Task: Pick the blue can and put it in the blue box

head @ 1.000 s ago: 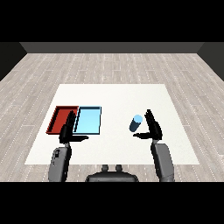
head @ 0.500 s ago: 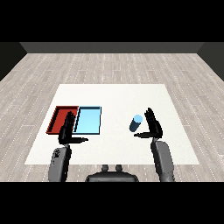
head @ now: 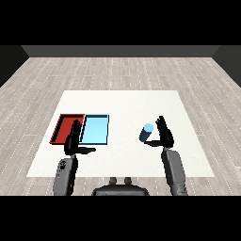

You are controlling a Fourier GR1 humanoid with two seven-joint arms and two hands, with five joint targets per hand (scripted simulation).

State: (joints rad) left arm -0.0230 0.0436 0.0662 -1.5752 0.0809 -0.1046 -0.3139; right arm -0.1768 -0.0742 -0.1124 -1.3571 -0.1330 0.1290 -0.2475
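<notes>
The blue can (head: 146, 132) stands on the white table (head: 127, 106), right of the middle. My right hand (head: 163, 134) is just to its right with straight fingers pointing up and the thumb reaching under the can's base; it does not curl round the can. The light blue tray (head: 95, 129) lies left of the middle, with the red tray (head: 66, 127) beside it on the left. My left hand (head: 73, 140) hovers open over the near edge where the two trays meet, thumb stretched to the right.
Wooden floor surrounds the table on all sides. The table's near edge runs just below both forearms.
My right hand has shifted slightly left, closing up on the can. The left hand and the trays have not moved.
</notes>
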